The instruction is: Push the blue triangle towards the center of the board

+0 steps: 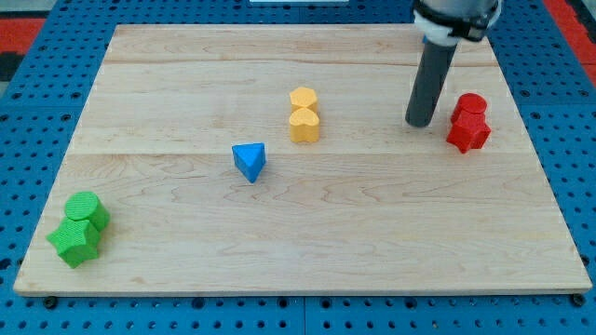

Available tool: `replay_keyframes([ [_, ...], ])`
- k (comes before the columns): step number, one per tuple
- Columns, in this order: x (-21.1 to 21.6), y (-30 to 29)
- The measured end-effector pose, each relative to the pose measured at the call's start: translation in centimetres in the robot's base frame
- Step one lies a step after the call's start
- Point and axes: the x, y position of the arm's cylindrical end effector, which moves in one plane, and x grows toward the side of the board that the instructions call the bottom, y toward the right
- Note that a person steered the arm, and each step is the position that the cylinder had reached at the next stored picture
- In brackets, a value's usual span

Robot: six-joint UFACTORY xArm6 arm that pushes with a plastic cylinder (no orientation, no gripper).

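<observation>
Camera view, upright rod, my tip (420, 124) just left of red blocks (468, 123), well apart from blue triangle (250, 160), no fingers fitted

Triangle (250, 160) mid-board, view's left of my tip (420, 122), well apart

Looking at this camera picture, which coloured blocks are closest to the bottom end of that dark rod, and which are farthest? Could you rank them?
From my tip:
1. Red blocks, just to the view's right of it.
2. Yellow blocks, to the view's left.
3. Blue triangle, farther left and lower.
4. Green blocks, at the board's lower left corner.
</observation>
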Motion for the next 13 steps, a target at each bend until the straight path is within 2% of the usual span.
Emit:
replay_keyframes([
  [1, 6.4, -4.3],
  [2, 8.7, -11.5],
  [4, 6.0, -20.0],
  [6, 6.0, -26.5],
  [8, 1.2, -29.2],
  [9, -2.2, -25.9],
  [10, -5.7, -25.1],
  [12, -8.7, -29.9],
  [13, -10.6, -28.0],
])
